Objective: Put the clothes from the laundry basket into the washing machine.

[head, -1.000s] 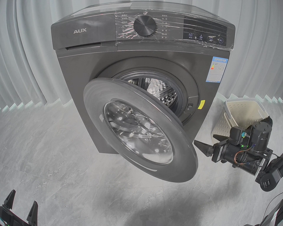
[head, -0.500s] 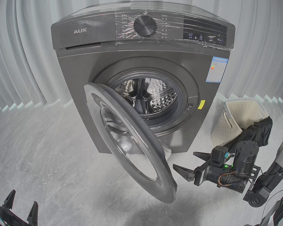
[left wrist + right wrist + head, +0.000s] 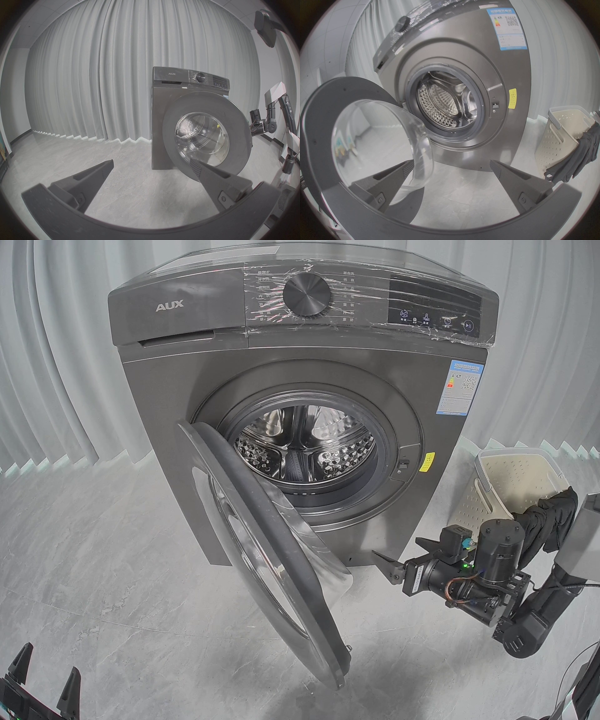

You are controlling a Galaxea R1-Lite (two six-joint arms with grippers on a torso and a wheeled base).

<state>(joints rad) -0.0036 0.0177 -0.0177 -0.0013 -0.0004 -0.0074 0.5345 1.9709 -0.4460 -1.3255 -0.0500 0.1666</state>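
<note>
washing machine [image 3: 187, 384] door [image 3: 262, 540] open, right gripper [image 3: 395, 547] spread wide near it, empty; left gripper [image 3: 49, 660] wide too; dark clothes [image 3: 553, 518] draped over laundry basket [image 3: 500, 477] rim

Open washing machine [image 3: 512, 68], dark garment [image 3: 581, 153] draped over laundry basket [image 3: 559, 137]

Washing machine door [image 3: 269, 552] stands open on the left of the drum mouth [image 3: 303, 443], edge-on over the floor [image 3: 125, 565], barring approach from that side. Drum mouth unobstructed from front and right. Bare floor lies between door and laundry basket [image 3: 500, 480]. The right gripper [image 3: 396, 548] hangs there, touching neither.
</note>
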